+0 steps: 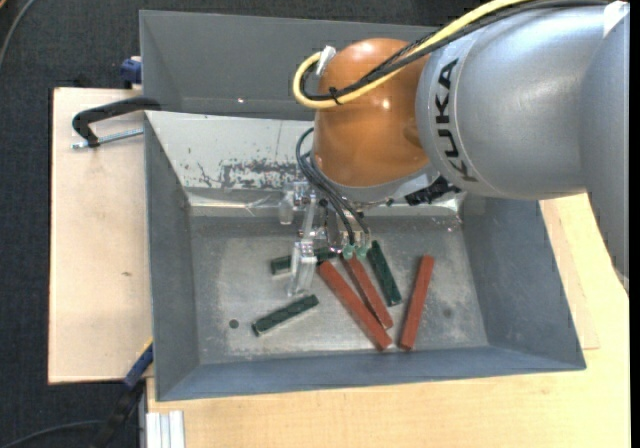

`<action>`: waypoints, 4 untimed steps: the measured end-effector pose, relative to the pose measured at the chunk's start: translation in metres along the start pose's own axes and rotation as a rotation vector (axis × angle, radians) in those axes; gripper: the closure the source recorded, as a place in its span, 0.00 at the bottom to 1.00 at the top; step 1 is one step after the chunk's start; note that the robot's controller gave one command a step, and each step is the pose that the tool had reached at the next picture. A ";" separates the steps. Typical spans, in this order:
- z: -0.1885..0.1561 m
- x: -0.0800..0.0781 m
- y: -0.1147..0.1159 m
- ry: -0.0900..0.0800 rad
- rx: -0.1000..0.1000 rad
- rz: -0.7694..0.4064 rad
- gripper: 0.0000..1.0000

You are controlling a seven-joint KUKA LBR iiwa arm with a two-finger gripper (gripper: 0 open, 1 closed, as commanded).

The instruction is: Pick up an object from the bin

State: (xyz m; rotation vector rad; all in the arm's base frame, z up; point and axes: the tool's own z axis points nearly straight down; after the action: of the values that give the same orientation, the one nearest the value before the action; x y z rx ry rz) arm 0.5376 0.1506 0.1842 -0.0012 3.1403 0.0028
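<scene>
My gripper (pixel 303 268) hangs low over the middle of the bin floor, its metal fingers pointing down. Just left of it lies a small dark green block (pixel 281 264). Below it a dark green bar (pixel 285 316) lies slanted on the floor. To its right two red-brown bars (pixel 357 304) lie side by side, running down to the right from the fingers. A dark green bar (pixel 383 273) lies beside them, and a further red-brown bar (pixel 417 302) stands steeply at the right. I see nothing between the fingers.
A small dark speck (pixel 234 325) lies at the floor's lower left. The arm and its orange cover reach in from the right and hang over the bin's back half. The bin's walls slope down steeply on all sides.
</scene>
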 end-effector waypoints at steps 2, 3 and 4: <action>0.051 -0.032 -0.050 -0.005 0.000 -0.009 0.00; 0.070 -0.043 -0.043 -0.004 0.000 -0.142 0.00; 0.114 -0.057 -0.048 0.001 0.000 0.023 0.00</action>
State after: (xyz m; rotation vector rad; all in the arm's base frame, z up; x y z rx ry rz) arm 0.5946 0.1027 0.0697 0.0346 3.1412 0.0024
